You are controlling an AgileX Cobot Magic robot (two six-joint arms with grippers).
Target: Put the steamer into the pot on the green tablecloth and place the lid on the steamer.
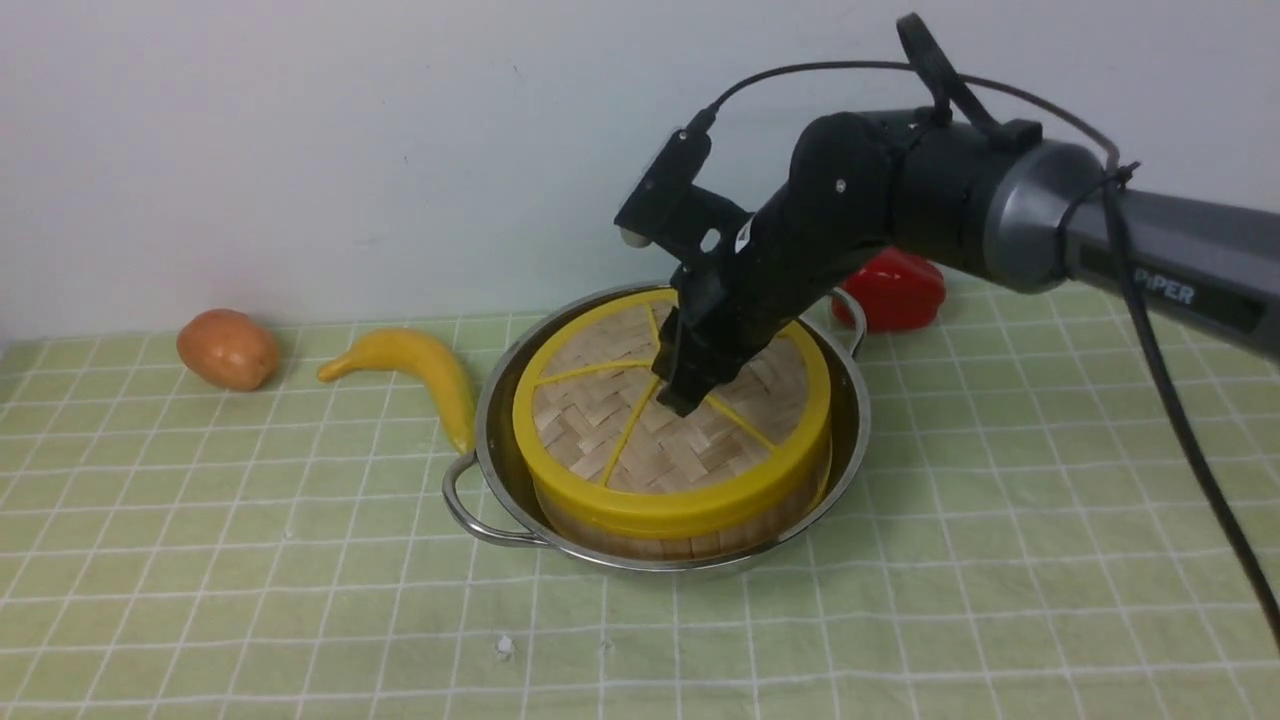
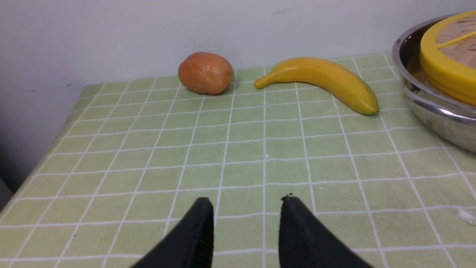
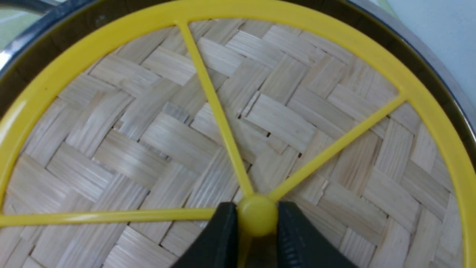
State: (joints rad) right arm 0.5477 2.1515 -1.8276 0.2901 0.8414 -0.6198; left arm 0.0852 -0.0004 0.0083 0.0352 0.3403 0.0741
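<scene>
The shiny pot [image 1: 487,400] stands on the green tablecloth [image 1: 1000,500], and the steamer [image 1: 680,545] sits inside it. Only the steamer's bamboo wall shows, because the woven, yellow-rimmed lid [image 1: 600,420] lies flat on top of it. My right gripper [image 1: 685,395] reaches down onto the lid's centre. In the right wrist view both fingers press against the small yellow knob [image 3: 257,216] of the lid [image 3: 148,130]. My left gripper [image 2: 246,203] is open over bare cloth with nothing between its fingers. From there the pot [image 2: 435,119] and lid [image 2: 442,70] lie off to one side.
A yellow banana [image 1: 420,365] lies just left of the pot, almost touching its rim. An orange-brown fruit [image 1: 228,348] sits further left near the wall. A red pepper [image 1: 900,290] stands behind the pot on the right. The right arm's cable hangs down on the right.
</scene>
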